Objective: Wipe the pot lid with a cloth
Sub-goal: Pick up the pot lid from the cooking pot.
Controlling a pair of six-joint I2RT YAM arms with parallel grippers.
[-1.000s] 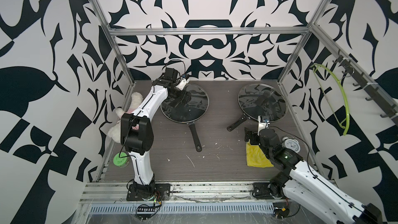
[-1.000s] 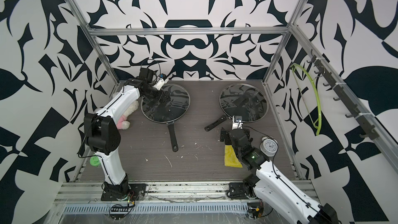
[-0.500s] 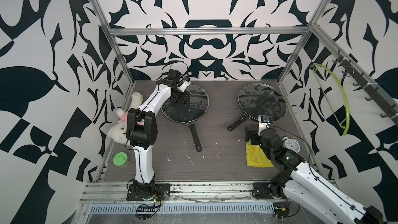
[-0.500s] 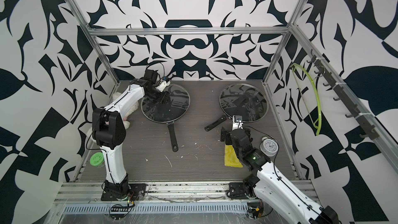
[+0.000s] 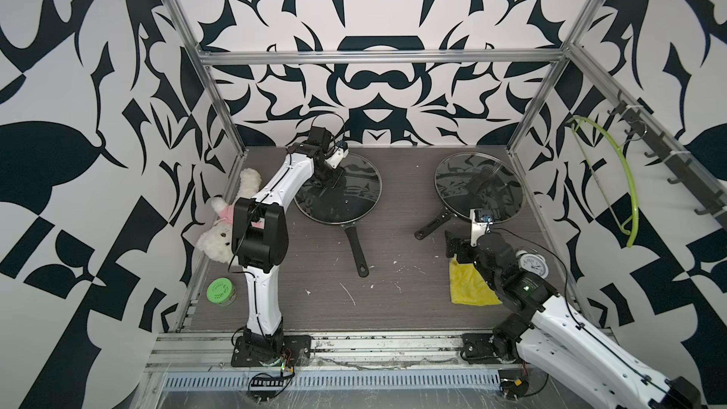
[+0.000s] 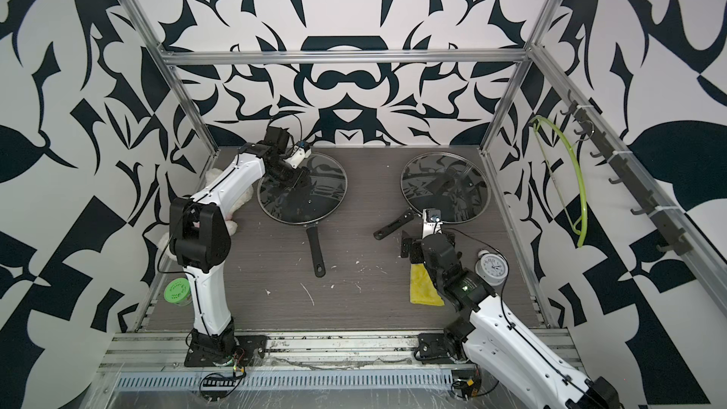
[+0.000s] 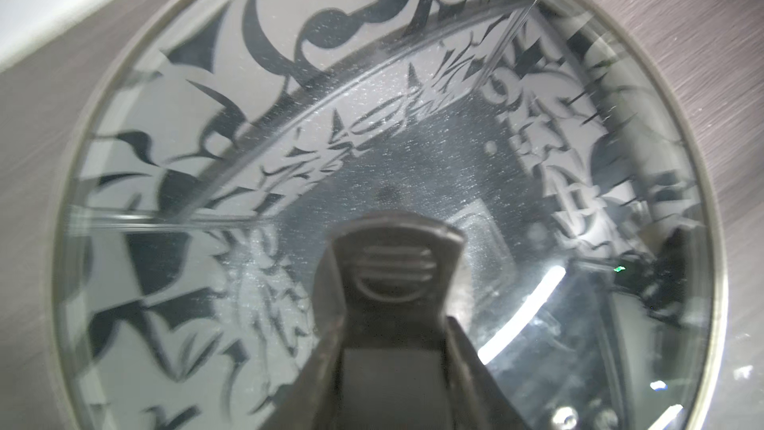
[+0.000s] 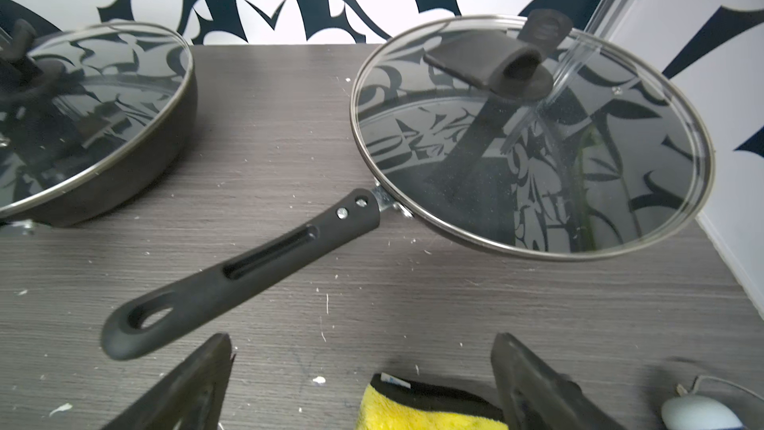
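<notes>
1. The left gripper (image 5: pixel 329 181) is down on the pot lid (image 5: pixel 356 200), the glass one sitting on the pan (image 5: pixel 356 245) at the back left of the table (image 5: pixel 393 308).
2. In the left wrist view its fingers (image 7: pixel 314 374) are drawn in close on either side of the lid handle (image 7: pixel 392 266) and have it caught between them. (The glass is so full of wall reflections that the handle is about the only plain thing on it.)
3. The cloth (image 5: pixel 470 287) lies flat at the front right of the table, well apart from that lid, with the right arm across part of it.
4. The right gripper (image 5: pixel 466 255) hangs just over the cloth's far edge, jaws spread wide and nothing in them. The right wrist view shows that edge (image 8: pixel 417 409) lying between the two fingers and clear of both.
5. A second pan (image 5: pixel 480 186), also under a glass lid, stands at the back right.
6. A small alarm clock (image 5: pixel 531 265) sits near the cloth. A plush toy (image 5: pixel 220 238) and a green tub (image 5: pixel 220 291) are over by the left wall.
</notes>
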